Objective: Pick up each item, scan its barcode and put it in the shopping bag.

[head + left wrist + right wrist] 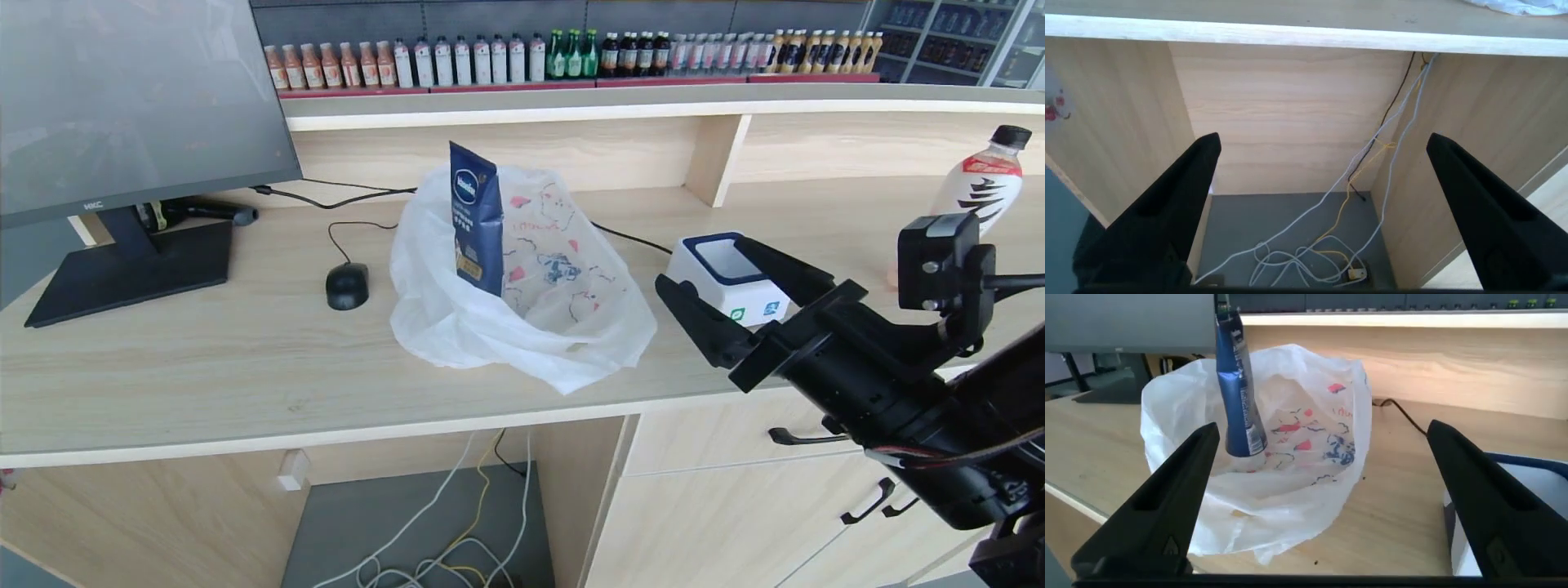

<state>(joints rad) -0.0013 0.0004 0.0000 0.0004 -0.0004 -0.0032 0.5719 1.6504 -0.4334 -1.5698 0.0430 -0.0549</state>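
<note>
The bottle is seen upright on the table, well apart from the shopping bag, to the right of the bag and a little further back. The scanner is placed between the bag and the bottle, nearer to the bag. A blue pouch is already stood upright inside the bag, in its left part.

The right gripper is held above the table just right of the bag, in front of the scanner, with its jaws spread wide and nothing between them. The left gripper is kept below the table edge, lower than the bag, also released and empty.

The bottle is judged to be the item to be taken next. It is probably filled, so some weight is expected. The plastic wall is smooth and round, so it may be slippery, and it can be dented if squeezed hard. A hold around the middle of the body, under the narrow shoulder, is advised.
</note>
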